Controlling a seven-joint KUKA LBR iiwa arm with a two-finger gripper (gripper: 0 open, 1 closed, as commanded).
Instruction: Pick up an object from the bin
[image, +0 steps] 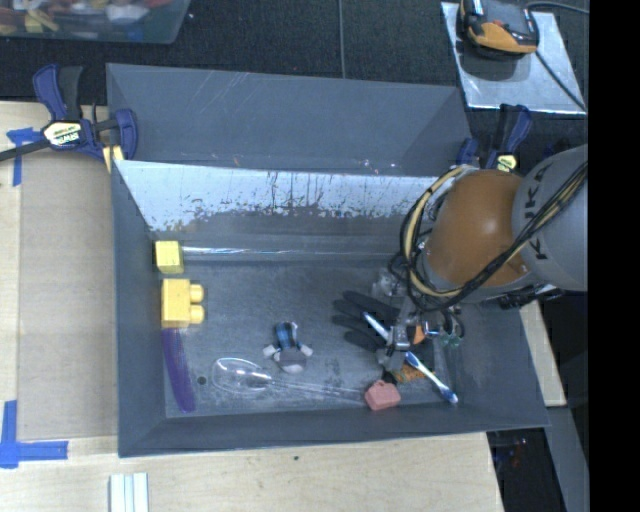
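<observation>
My gripper (399, 338) is low in the right part of the bin, under the orange-domed wrist. It stands over the right end of a black, finger-shaped thing (352, 312) that lies on the bin floor. Just below the gripper lies a blue and white toothbrush (432, 379), slanting toward the front right corner. Beside the toothbrush is a small brown-orange piece (408, 374). A pink block (382, 396) rests against the front wall, a little below and left of the gripper.
Two yellow toy bricks (168, 256) (181, 303) sit at the left wall, and a purple stick (178, 372) lies below them. Along the front lies a clear plastic spoon (245, 376), with a small blue and white thing (287, 347) mid-floor.
</observation>
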